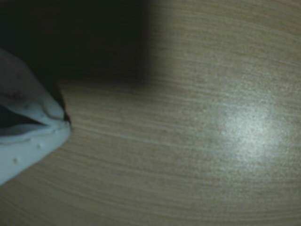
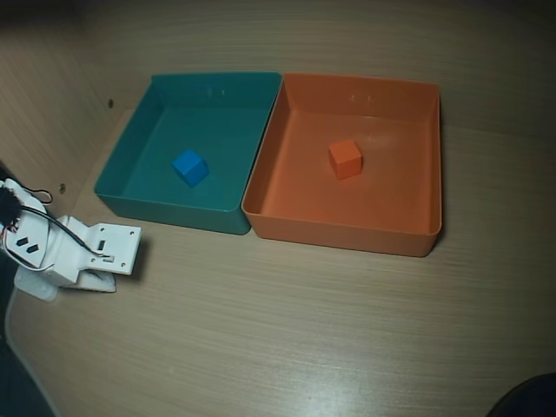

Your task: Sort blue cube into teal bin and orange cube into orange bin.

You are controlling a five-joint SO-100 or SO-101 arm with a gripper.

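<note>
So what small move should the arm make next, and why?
Probably none beyond resting where it is: the blue cube already lies in the teal bin and the orange cube in the orange bin. The gripper looks shut and empty over bare table.

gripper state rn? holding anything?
Gripper: jaws look shut in the wrist view, nothing between them. Blue cube and orange cube sit in their bins.

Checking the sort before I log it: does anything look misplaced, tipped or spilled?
Nothing stands out. The blue cube sits in the teal bin, the orange cube in the orange bin, bins side by side, gripper empty.
</note>
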